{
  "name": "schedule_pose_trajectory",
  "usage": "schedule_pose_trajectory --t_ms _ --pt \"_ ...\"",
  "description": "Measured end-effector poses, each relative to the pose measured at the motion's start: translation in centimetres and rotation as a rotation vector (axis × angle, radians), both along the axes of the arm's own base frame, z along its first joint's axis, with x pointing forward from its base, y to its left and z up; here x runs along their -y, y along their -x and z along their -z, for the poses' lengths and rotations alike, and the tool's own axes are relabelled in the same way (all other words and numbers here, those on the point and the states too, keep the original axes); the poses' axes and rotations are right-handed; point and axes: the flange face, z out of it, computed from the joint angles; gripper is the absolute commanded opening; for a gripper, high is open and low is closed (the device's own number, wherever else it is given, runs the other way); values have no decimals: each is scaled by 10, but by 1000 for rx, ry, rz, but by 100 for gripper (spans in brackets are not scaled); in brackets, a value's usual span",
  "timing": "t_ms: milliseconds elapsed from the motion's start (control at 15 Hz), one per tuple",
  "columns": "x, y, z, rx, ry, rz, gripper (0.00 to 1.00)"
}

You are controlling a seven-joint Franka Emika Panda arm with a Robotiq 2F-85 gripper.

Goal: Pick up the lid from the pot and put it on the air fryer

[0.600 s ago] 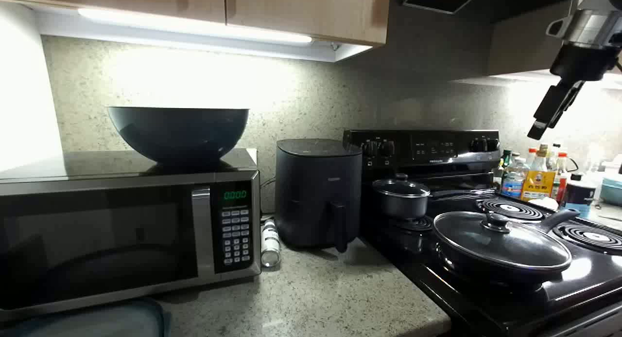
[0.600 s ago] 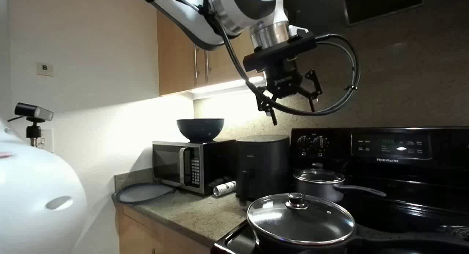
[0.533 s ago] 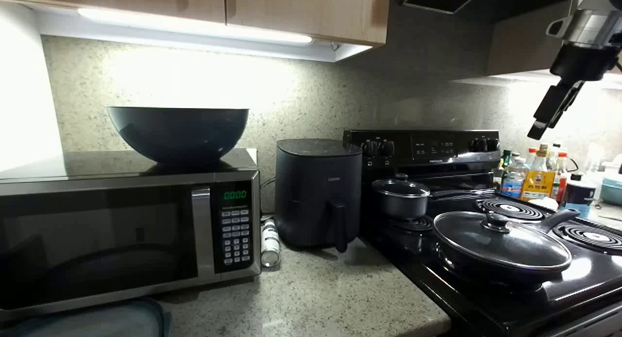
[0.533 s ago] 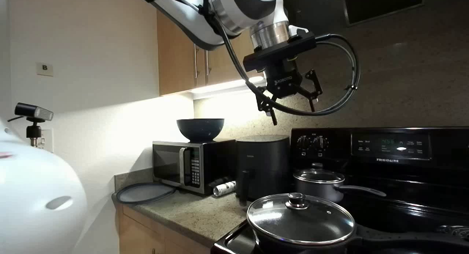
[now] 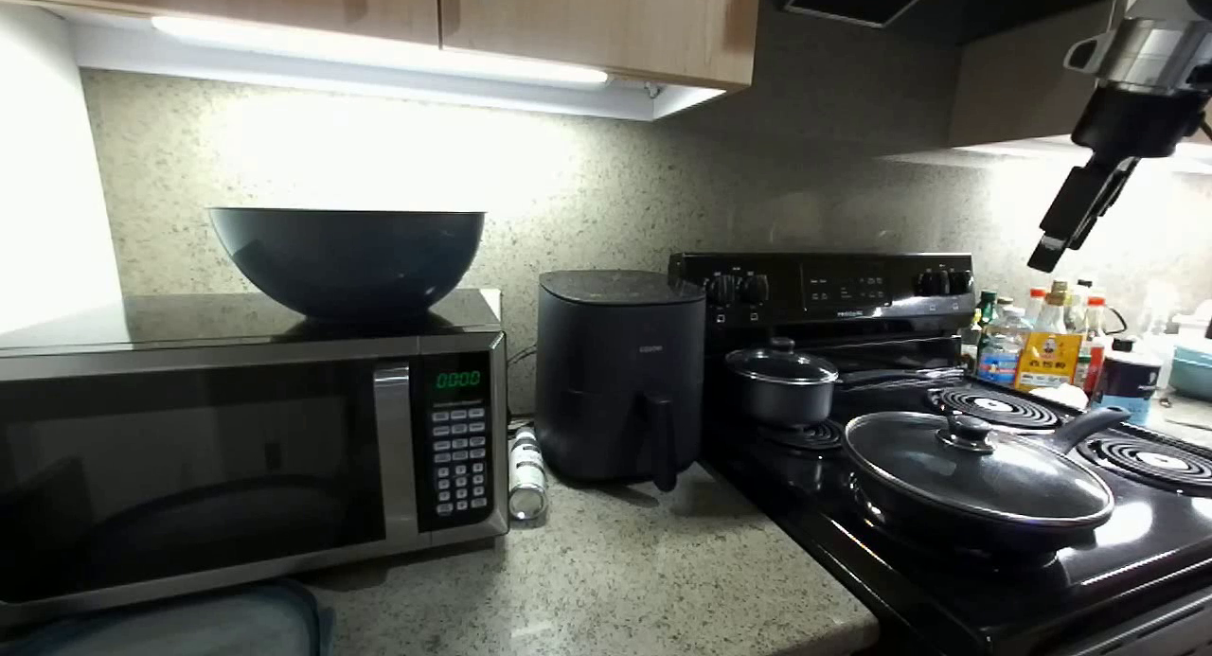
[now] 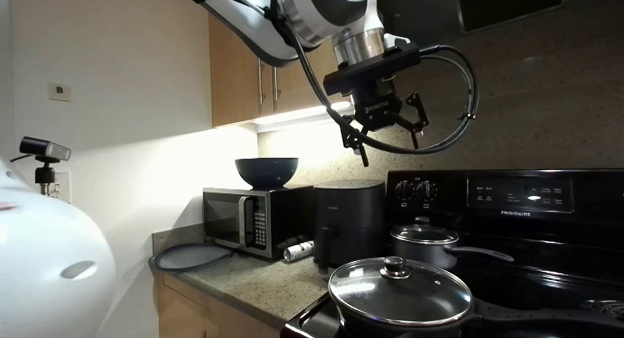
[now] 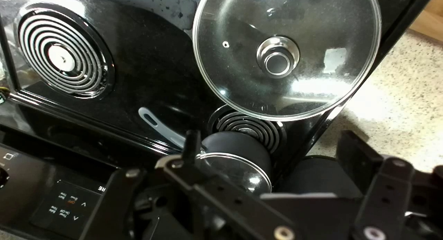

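The small round lid [image 5: 781,364] with a dark centre knob sits on the small pot [image 5: 784,402] on the back burner. In an exterior view the lid [image 6: 421,234] and pot [image 6: 421,254] also show, with a long side handle. The black air fryer [image 5: 620,381] stands beside the stove; it also shows there [image 6: 348,221]. My gripper [image 6: 390,152] is open and empty, high above the stove. In the wrist view my open fingers [image 7: 275,141] partly cover the lid [image 7: 235,172]; its knob is hidden. The air fryer [image 7: 318,174] shows partly between the fingers.
A wide dark pan with a large glass lid [image 5: 975,467] sits on the front burner. A microwave [image 5: 237,467] with a big dark bowl [image 5: 350,258] on top stands left of the air fryer. Bottles [image 5: 1046,339] stand beyond the stove. A range hood [image 6: 512,6] hangs above.
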Motion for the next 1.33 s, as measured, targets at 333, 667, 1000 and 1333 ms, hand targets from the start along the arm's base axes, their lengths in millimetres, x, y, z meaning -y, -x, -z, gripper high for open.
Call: schedule_pose_trajectory --t_ms 333,667,1000,1333 --pt "-6 -23 3 -2 3 -14 100" --pt "-21 -82 7 29 34 -33 100" --pt "-40 -129 9 34 59 -48 100" --pt "-39 -134 10 32 62 -47 100"
